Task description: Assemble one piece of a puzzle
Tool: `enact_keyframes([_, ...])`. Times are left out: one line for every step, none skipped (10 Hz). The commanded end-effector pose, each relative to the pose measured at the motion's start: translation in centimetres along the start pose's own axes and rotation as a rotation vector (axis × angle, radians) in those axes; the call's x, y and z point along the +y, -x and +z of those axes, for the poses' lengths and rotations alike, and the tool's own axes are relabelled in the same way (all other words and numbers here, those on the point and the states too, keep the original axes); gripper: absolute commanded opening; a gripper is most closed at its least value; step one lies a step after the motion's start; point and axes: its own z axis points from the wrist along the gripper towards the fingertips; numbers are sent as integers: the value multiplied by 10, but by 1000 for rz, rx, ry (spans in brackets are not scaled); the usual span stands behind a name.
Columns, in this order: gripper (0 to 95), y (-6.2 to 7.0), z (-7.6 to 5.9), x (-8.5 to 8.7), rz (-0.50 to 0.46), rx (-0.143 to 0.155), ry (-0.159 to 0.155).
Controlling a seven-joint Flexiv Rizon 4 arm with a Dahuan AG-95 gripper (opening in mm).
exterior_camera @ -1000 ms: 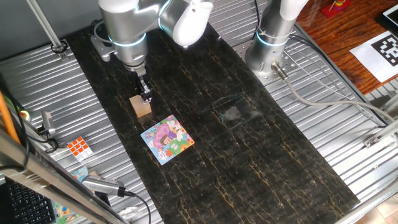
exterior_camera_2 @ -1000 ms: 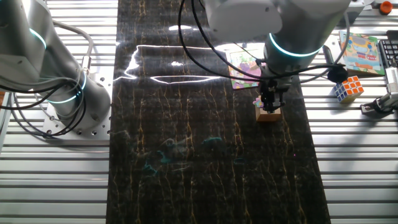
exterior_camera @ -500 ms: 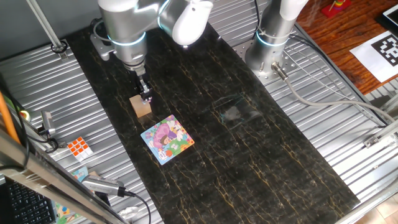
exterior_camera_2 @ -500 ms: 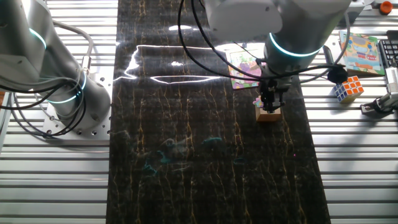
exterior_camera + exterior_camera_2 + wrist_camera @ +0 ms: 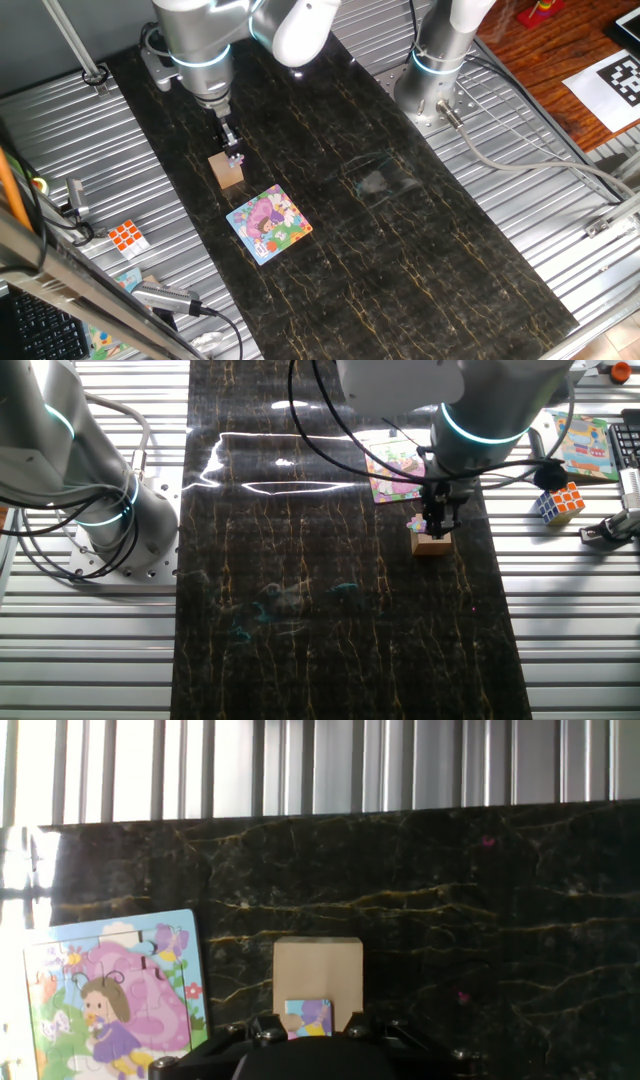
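Hand view: piece (image 5: 307,1017) under gripper (image 5: 308,1028), lying on block (image 5: 318,972); puzzle (image 5: 105,990) seen left, apart. Risks judged: thin-edge grip slipped, piece twisted in transit, misaligned and jammed at empty slot.

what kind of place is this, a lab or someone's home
Most likely a robotics lab bench. A second robot arm base is bolted to the ribbed aluminium table, a printed marker tag lies nearby, and the gripper is above the piece on a tan block.
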Motion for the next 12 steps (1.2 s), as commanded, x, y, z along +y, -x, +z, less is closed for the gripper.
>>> enact_keyframes([380, 0, -1, 0, 19, 5, 10])
enact_keyframes([380, 0, -1, 0, 27, 4, 10])
enact_keyframes([380, 0, -1, 0, 29, 4, 10])
enact_keyframes([380, 0, -1, 0, 31, 7, 10])
enact_keyframes([380, 0, -1, 0, 29, 6, 10])
enact_keyframes([380, 0, -1, 0, 26, 6, 11])
enact_keyframes([380, 0, -1, 0, 26, 7, 11])
enact_keyframes([380, 0, 0, 0, 23, 7, 11])
enact_keyframes([380, 0, 4, 0, 19, 6, 11])
enact_keyframes([380, 0, 7, 0, 15, 2, 11])
enact_keyframes([380, 0, 10, 0, 11, -1, 12])
enact_keyframes([380, 0, 12, 0, 8, 0, 11])
